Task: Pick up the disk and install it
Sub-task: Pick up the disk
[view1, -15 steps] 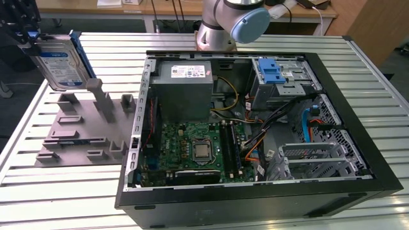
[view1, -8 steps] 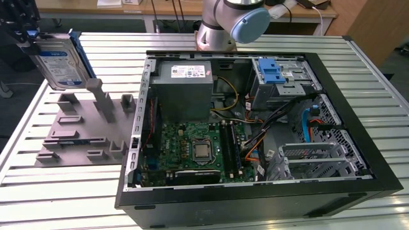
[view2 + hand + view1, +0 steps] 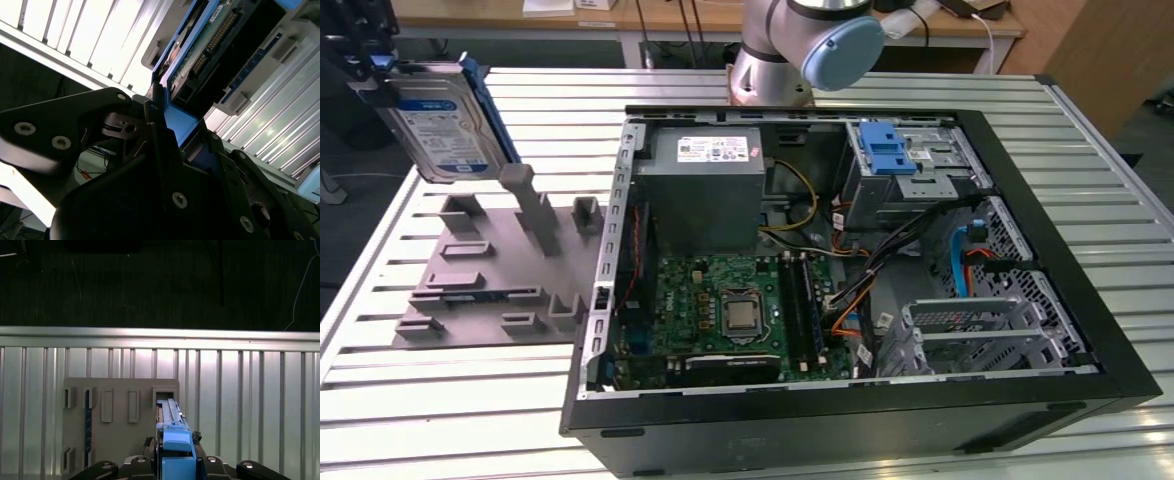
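Gripper (image 3: 368,60) jaws shut tight on disk (image 3: 444,128), clamping its top edge. Disk is held upright, label side out, over a corner slot of grey fixture plate (image 3: 487,285). Open PC case (image 3: 1067,300) sits just beside plate; drive cage (image 3: 907,165) is in case's far end.

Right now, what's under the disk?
Below the disk sits the grey slotted fixture plate on the slatted table; the disk's own edge hides part of one slot.
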